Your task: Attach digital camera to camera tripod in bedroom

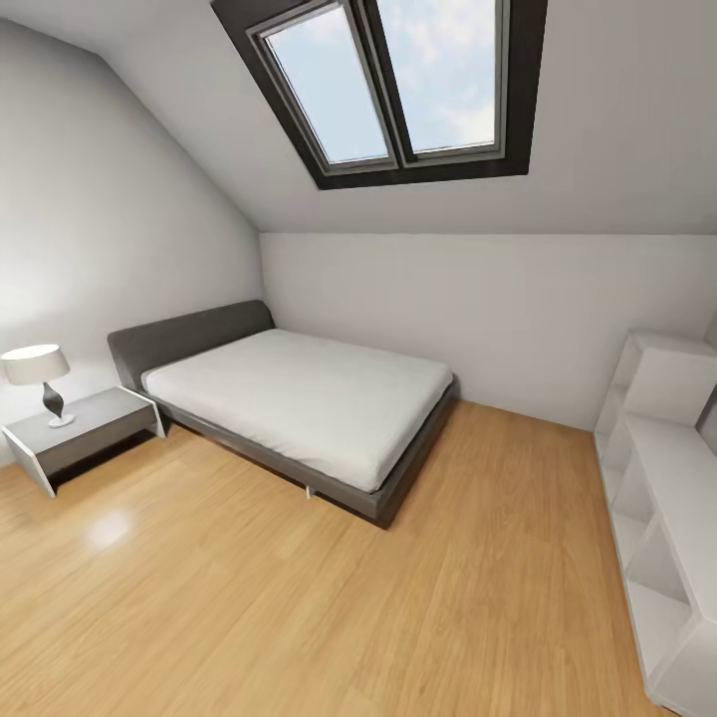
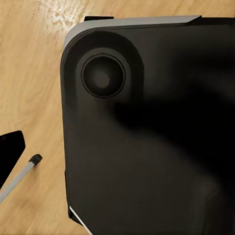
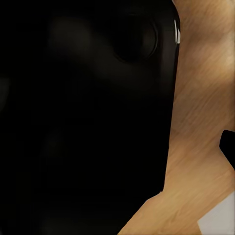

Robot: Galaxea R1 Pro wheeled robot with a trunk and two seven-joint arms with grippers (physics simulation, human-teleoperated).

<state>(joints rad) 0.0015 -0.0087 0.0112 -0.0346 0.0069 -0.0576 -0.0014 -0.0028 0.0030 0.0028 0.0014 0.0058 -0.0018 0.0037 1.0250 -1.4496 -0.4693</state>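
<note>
I am in the bedroom, where the head view looks over a light wood plank floor (image 1: 249, 597) to a grey bed (image 1: 299, 398) with a white mattress. In the left wrist view, a thin silver-white leg with a black foot (image 2: 22, 171) rests on the floor beside my black body (image 2: 147, 137); it looks like one leg of the camera tripod. The rest of the tripod is out of the picture. The digital camera is out of view. The right wrist view has my dark body (image 3: 83, 122) and wood floor (image 3: 200, 98).
A grey nightstand (image 1: 90, 428) with a white lamp (image 1: 40, 373) stands left of the bed. A white cube shelf (image 1: 662, 478) lines the right wall. A skylight (image 1: 393, 85) sits in the sloped ceiling. Open floor lies between me and the bed.
</note>
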